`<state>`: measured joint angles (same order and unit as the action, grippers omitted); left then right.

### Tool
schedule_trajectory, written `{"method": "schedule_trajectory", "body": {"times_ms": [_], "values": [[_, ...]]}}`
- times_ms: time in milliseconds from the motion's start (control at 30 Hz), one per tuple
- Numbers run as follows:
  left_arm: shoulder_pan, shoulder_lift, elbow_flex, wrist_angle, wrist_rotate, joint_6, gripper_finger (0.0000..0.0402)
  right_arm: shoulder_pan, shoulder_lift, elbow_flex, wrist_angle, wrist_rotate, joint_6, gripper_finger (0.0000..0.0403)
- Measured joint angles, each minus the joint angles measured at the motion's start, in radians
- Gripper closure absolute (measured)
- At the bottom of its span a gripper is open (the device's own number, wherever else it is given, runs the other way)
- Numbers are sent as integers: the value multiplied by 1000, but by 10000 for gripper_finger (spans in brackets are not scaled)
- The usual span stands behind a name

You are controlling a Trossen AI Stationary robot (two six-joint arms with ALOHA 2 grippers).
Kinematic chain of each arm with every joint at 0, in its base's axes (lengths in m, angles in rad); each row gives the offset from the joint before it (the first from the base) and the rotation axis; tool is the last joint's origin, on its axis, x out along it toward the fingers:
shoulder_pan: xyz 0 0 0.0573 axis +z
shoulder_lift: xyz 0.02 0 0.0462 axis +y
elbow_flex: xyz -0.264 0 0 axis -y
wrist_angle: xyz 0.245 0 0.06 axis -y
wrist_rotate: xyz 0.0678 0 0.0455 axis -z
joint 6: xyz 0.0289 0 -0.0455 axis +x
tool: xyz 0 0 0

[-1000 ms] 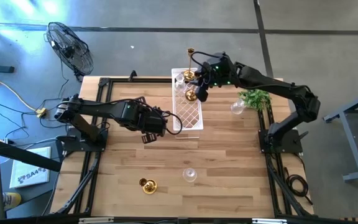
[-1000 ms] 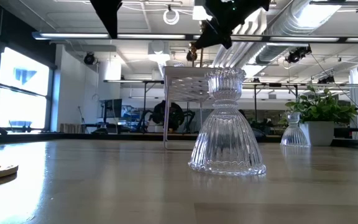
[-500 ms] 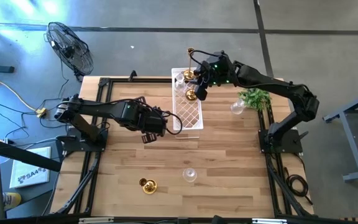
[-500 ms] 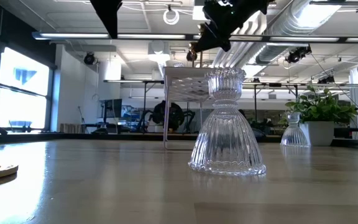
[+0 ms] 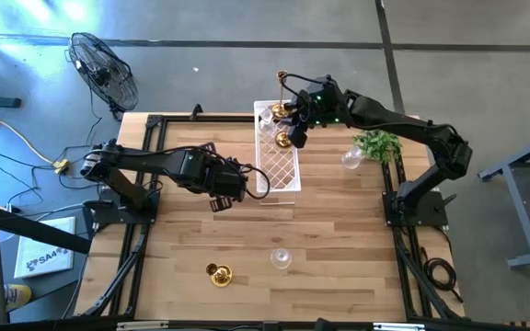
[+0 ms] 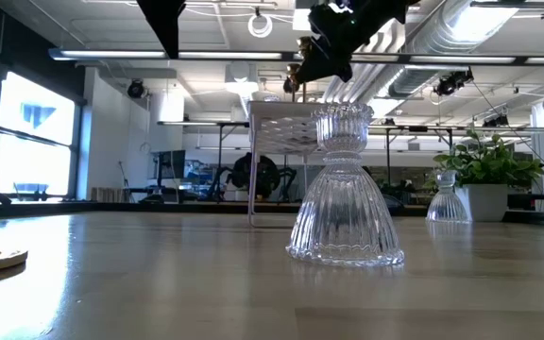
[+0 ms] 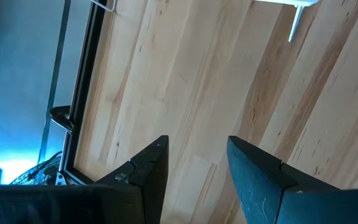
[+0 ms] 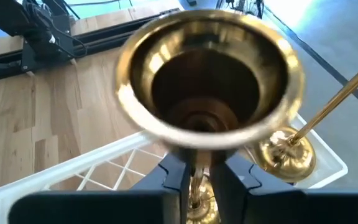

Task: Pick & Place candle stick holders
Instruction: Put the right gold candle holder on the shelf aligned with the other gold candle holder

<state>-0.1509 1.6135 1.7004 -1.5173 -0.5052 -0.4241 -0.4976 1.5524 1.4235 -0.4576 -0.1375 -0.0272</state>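
Right gripper (image 5: 294, 126): we see it over the far end of the white lattice tray (image 5: 279, 170); in the right wrist view its fingers (image 8: 174, 177) stand narrowly parted on either side of the neck of a squat gold holder (image 8: 204, 90), whose wide cup fills that view. We cannot tell whether the fingers press the metal.

Tall gold holder (image 5: 283, 92): its slim stem leans out past the far rim of the tray; its round base (image 8: 286, 155) sits in the tray, just beside the squat gold holder.

Left gripper (image 5: 231, 184): we place it well above the surface (image 5: 339, 230), just beside the tray's left edge; its fingers (image 7: 151, 168) stand apart over bare wood with nothing between them.

Near gold holder (image 5: 219, 274): 1 squat piece near the front edge of the surface.

Clear glass holders: 1 (image 5: 281, 258) beside the near gold holder, large in the low view (image 6: 346, 189); 1 (image 5: 351, 159) touching or just beside the green plant (image 5: 377, 144).
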Motion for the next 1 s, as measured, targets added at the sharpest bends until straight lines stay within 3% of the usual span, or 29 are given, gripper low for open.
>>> {"method": "schedule_trajectory", "body": {"times_ms": [467,1000], "values": [[0,0,0,0,0,0,245,0,0,0,-2,-17,-32,355],[0,0,0,0,-1,0,245,8,0,0,-16,-34,10,187]]}}
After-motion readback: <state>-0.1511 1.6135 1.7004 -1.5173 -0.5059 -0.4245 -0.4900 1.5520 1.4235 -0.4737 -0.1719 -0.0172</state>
